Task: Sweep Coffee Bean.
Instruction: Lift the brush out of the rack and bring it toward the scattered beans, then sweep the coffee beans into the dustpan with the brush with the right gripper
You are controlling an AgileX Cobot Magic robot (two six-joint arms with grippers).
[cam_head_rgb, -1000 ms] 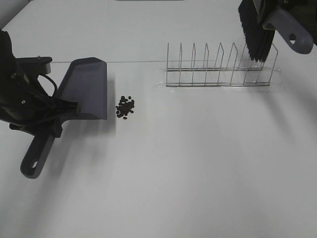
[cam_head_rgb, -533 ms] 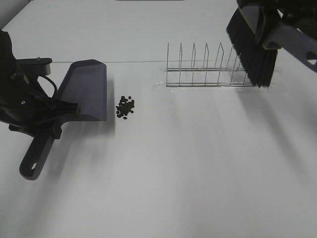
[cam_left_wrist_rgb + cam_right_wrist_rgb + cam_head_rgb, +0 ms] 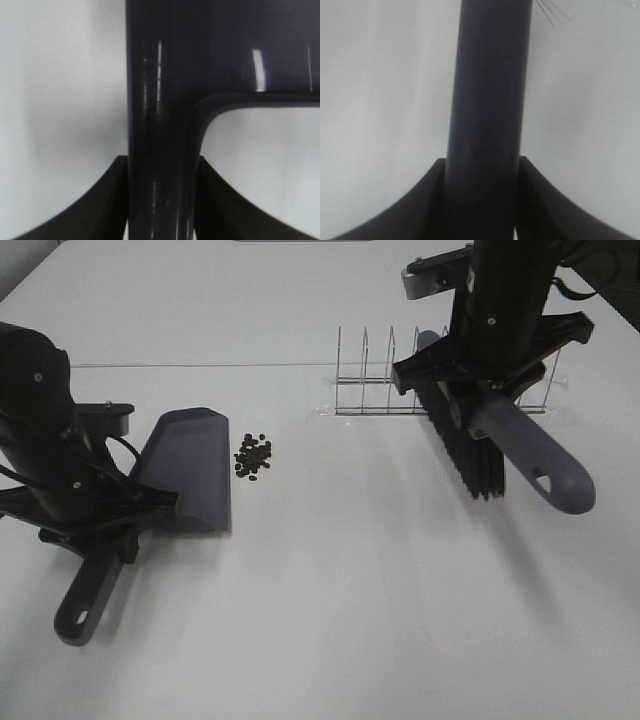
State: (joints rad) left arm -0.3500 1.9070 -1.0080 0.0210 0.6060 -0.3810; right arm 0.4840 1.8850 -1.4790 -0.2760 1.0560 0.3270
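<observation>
A loose cluster of tiny dark coffee beans [image 3: 253, 456] lies on the white table. My left gripper [image 3: 112, 522] is shut on the handle of a grey dustpan [image 3: 190, 472], whose blade edge sits just left of the beans. The handle fills the left wrist view [image 3: 160, 125] between the fingers. My right gripper [image 3: 487, 390] is shut on the grey handle of a black-bristled brush [image 3: 468, 452], held above the table right of the beans. The brush handle fills the right wrist view [image 3: 487, 115].
A wire dish rack [image 3: 440, 380] on a clear tray stands at the back, behind the brush. The table's far left corner edge shows at the top left.
The right arm has swung the brush down and left from above the rack to in front of it. The left arm has shifted the dustpan slightly forward and right, nearer the beans.
</observation>
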